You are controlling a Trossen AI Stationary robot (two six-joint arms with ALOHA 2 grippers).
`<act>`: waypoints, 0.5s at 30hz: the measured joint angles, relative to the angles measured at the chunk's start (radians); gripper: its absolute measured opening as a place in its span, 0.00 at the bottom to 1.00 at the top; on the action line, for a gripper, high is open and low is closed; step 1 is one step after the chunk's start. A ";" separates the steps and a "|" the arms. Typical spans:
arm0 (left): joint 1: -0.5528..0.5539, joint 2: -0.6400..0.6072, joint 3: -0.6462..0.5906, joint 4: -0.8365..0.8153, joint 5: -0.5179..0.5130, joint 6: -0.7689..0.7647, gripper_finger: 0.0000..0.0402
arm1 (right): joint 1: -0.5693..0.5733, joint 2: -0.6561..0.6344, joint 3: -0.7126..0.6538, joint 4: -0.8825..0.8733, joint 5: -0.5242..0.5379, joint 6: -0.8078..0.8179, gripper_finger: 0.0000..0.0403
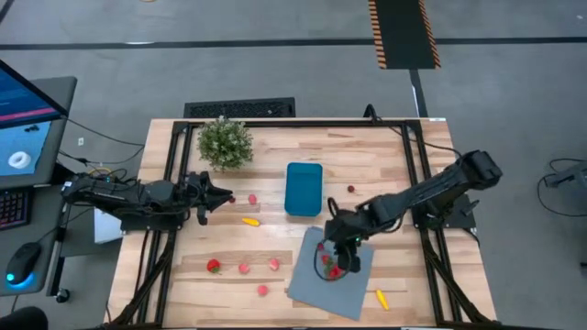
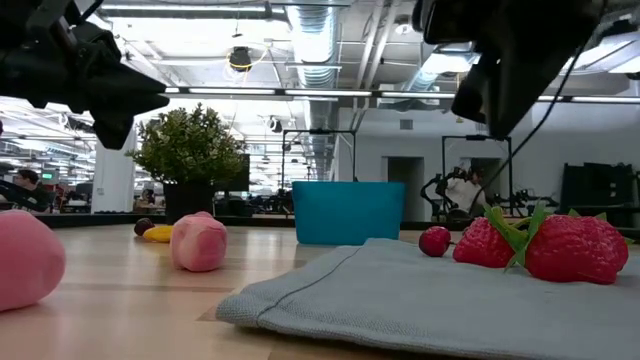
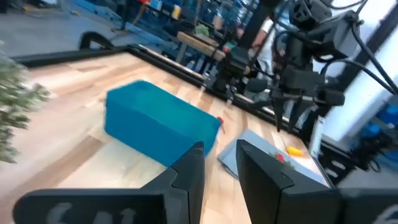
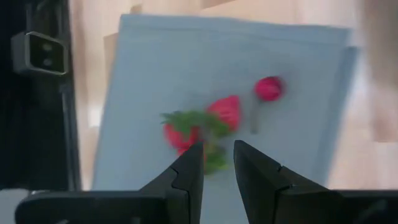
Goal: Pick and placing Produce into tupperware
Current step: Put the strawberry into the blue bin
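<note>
Honestly can't read any text here, no labels, brands or numbers anywhere, and the monitor (image 1: 23, 119) beside the tabletop (image 1: 275, 197) shows nothing legible either.

Grey floor (image 1: 275, 73), ceiling ducts (image 2: 310, 40), monitor (image 1: 23, 119)

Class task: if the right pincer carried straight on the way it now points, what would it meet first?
Probably the strawberries on the grey-blue sheet. The right pincer points down at them, fingers slightly apart, one berry almost between the tips. How far above them it hangs is unclear.
</note>
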 joint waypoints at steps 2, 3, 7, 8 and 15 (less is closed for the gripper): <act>0.000 0.000 0.000 -0.011 0.017 0.001 0.21 | 0.024 0.024 0.012 0.007 -0.001 0.040 0.28; 0.000 0.000 0.000 -0.013 0.017 -0.002 0.21 | 0.035 0.038 0.014 0.008 -0.003 0.062 0.28; 0.000 0.000 0.000 -0.012 0.017 -0.038 0.21 | 0.077 0.083 0.035 0.015 0.005 0.109 0.28; 0.000 0.000 0.000 -0.013 0.017 -0.043 0.21 | 0.085 0.096 0.038 0.016 0.004 0.116 0.28; 0.000 0.000 0.000 -0.018 0.025 -0.046 0.21 | 0.101 0.170 0.045 0.036 0.002 0.133 0.28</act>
